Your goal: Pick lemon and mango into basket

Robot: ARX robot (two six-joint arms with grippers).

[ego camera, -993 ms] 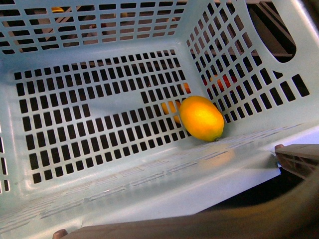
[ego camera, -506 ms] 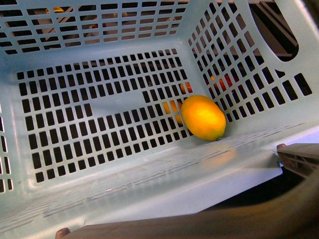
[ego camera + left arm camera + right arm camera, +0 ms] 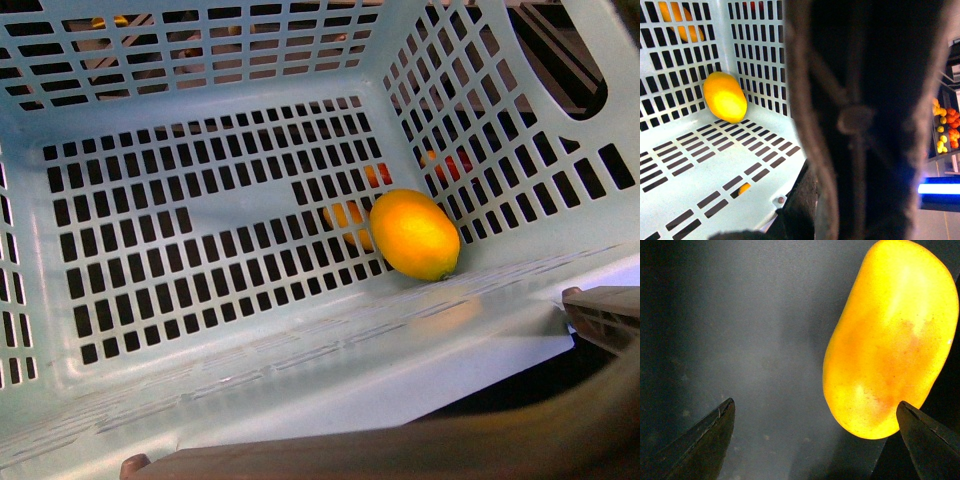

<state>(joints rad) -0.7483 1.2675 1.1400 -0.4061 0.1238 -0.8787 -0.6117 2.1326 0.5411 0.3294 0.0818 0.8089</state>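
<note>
We've got the basket [image 3: 400, 370] filling our view. The mango [image 3: 890, 340] lies on a dark surface, and the lemon [image 3: 415, 233] sits in the basket's floor corner, against the wall. The right gripper [image 3: 815, 401] is spread wide at the mango, and the left gripper is only a dark blur.

Front view: neither arm in frame.

Right wrist view: the right gripper [image 3: 815, 402] stands wide open. We see only its two dark fingertips [image 3: 707, 440], wedge-shaped, one at each lower corner of the picture. Their pointed ends face each other, well apart and at about the same height. Both look matte black and sharp-edged. The rest of the arm is out of frame.

Left wrist view: we take the dark, blurred shapes at the lower edge to be the left gripper [image 3: 790, 220]. They are too blurred for us to read how its jaws stand.
</note>
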